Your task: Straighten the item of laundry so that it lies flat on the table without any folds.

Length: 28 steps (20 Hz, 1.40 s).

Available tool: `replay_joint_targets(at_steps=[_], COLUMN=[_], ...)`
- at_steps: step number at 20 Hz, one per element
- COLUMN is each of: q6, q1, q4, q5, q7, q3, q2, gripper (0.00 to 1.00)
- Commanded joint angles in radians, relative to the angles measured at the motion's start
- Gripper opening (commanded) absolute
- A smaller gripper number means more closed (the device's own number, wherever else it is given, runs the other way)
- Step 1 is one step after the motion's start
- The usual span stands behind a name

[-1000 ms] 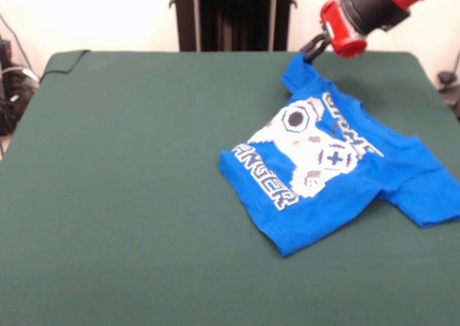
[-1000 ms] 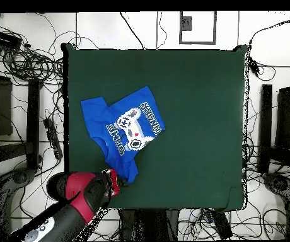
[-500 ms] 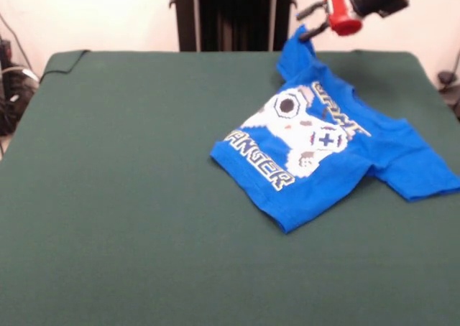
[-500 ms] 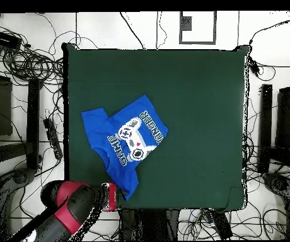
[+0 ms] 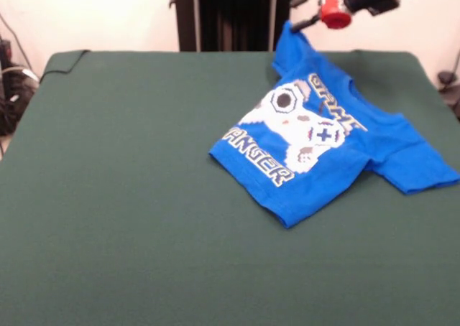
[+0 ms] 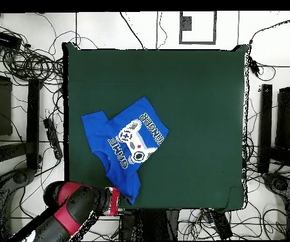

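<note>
The item of laundry point(image 5: 323, 143) is a bright blue T-shirt with a white controller print, lying on the right half of the green table point(image 5: 108, 168). One corner of it is lifted off the cloth near the far edge. My gripper point(image 5: 295, 23), black fingers on a red wrist, is wide open at that raised corner. From above, the shirt point(image 6: 125, 142) stretches from the table's point(image 6: 198, 107) left middle toward the bottom edge, where the gripper point(image 6: 118, 200) is at its end. One sleeve point(image 5: 420, 171) lies flat at the right; the rest is slanted and slightly rumpled.
A black column point(image 5: 233, 14) rises behind the table's far edge. The cloth cover is bunched at the far left corner point(image 5: 65, 57). Cables point(image 6: 28, 60) and dark stands point(image 6: 264, 126) surround the table on the floor.
My gripper has risen and drawn back past the table's far edge, now open at the shirt's corner. The shirt has stretched out and slid a little after it.
</note>
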Motion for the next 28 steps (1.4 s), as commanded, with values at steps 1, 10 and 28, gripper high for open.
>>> replay_joint_targets(at_steps=[1, 10, 28], q6=[-0.006, 0.191, -0.136], q1=[-0.031, -0.026, -0.219], q4=[-0.037, -0.076, -0.149], q5=[0.052, -0.126, -0.048], q7=[0.26, 0.163, 0.087], q3=[0.083, -0.061, 0.1], q2=[-0.02, -0.106, -0.22], gripper=[1.0, 1.0, 1.0])
